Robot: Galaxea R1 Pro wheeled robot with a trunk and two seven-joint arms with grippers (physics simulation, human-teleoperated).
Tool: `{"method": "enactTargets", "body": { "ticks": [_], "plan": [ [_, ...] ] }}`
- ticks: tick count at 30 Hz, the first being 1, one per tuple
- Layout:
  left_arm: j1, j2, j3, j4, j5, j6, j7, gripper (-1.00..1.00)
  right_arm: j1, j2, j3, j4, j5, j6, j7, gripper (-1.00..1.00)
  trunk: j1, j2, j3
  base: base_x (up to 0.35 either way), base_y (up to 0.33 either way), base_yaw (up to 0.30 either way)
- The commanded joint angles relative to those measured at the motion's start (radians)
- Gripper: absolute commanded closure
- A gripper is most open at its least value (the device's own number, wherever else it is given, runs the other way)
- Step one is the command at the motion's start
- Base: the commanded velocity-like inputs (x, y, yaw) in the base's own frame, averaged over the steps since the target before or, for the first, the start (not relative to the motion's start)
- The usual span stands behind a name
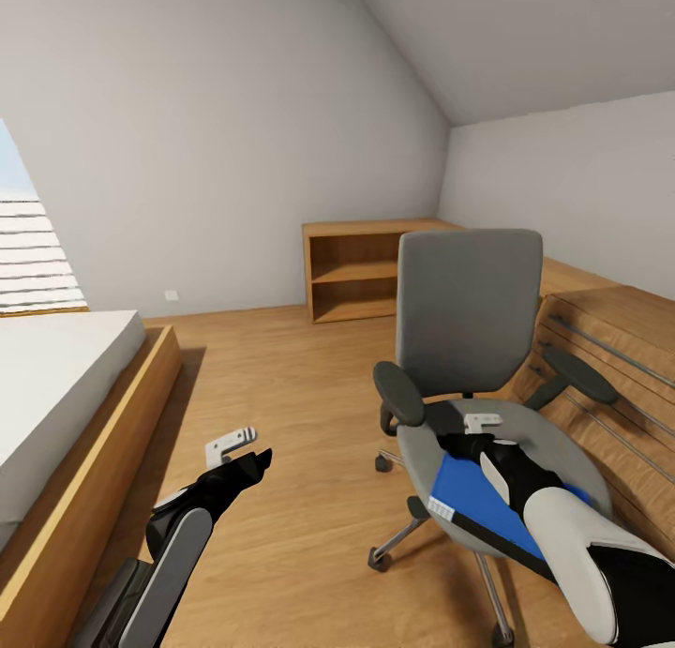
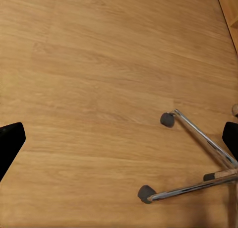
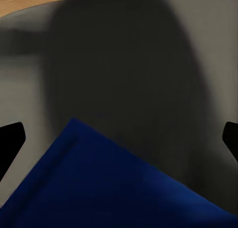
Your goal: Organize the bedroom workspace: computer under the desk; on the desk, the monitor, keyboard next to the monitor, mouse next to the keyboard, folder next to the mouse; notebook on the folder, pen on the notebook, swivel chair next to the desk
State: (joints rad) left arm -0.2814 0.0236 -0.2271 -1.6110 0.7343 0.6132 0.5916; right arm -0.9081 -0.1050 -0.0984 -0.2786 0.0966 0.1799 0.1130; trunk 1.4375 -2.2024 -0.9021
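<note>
The grey swivel chair stands on the wood floor right of centre, its back toward the far wall. The bright blue folder lies flat on its seat, with a small white label at the near corner. My right gripper hovers open just above the seat at the folder's far edge. In the right wrist view the folder fills the lower part, the grey seat lies beyond, and the right gripper has its jaws wide apart with nothing held. My left gripper hangs open and empty over bare floor, left of the chair.
A bed in a wood frame lies at the left. An open wood shelf unit stands by the far wall. A light wood cabinet with bar handles is close behind the chair on the right. The chair's chrome base and casters show under my left gripper.
</note>
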Motion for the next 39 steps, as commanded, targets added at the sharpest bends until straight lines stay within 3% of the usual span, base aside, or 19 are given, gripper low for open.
{"method": "enactTargets", "body": {
  "ticks": [1, 24, 39],
  "plan": [
    [-0.001, 0.001, -0.002, -0.001, 0.010, 0.000, 0.010, -1.00, 0.000, 0.001, -0.009, -0.002, 0.012, 0.006, 0.007, -1.00, 0.000, 0.000, -0.001, -0.088, 0.000, 0.000],
    [-0.001, 0.001, -0.004, -0.001, 0.011, 0.002, 0.010, -1.00, 0.000, 0.001, -0.010, -0.011, 0.011, 0.000, 0.008, -1.00, 0.000, 0.000, 0.000, -0.045, 0.000, 0.000],
    [-0.001, 0.001, -0.005, -0.001, 0.011, 0.002, 0.010, -1.00, 0.000, 0.001, -0.010, -0.011, 0.010, 0.000, 0.007, -1.00, 0.000, 0.000, 0.020, 0.000, 0.000, 0.000]
  ]
}}
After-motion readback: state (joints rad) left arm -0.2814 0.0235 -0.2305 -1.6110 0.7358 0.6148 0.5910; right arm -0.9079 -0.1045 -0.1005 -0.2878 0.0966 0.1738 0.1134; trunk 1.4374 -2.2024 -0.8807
